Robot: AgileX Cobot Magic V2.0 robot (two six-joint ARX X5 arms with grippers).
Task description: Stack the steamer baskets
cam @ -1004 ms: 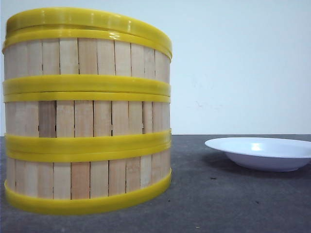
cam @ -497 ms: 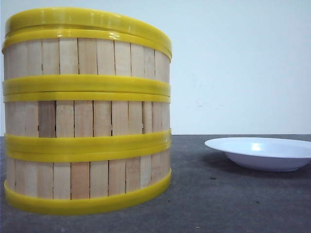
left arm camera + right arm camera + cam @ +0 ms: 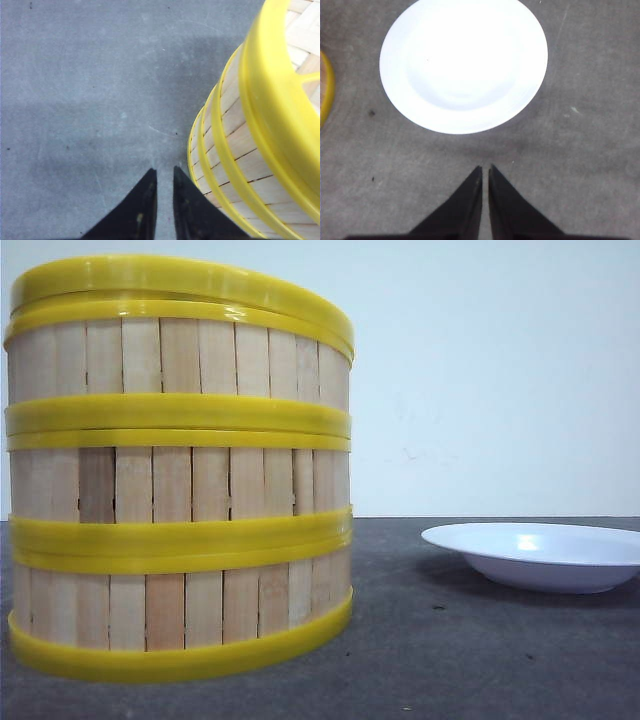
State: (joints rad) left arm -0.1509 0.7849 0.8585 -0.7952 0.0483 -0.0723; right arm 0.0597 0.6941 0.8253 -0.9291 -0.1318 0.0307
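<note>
Nearest you in the front view: three round shallow steamer baskets w/ pale upright wooden slat walls and bright yellow plastic rims (image 3: 180,470), stacked one on another on the dark grey table (image 3: 450,660). Stack fills the left half of the view; rims meet in two yellow double bands. Bottom rim sits flat on the table. On top there's a further yellow rim, tilted a bit, higher on the left. You can't tell from this view what it belongs to.

Left wrist cam: you see the same stack from above and to the side, w/ yellow rims running down its wall and woven pale strips inside the topmost ring. Your left gripper (image 3: 164,172) hangs over bare table just beside the stack, not touching it. Its two black fingers (image 3: 145,200) are nearly together, narrow slit between, nothing in them.

Further back and to the right in the front view: shallow round white plate (image 3: 535,555), flat on the table, well apart from the stack, nothing on it.

Right wrist cam: your right gripper (image 3: 485,170) is above the table near the plate's rim, fingers pressed almost closed, holding nothing. Sliver of yellow basket rim at that view's edge.

Behind all: plain pale wall (image 3: 500,370).
</note>
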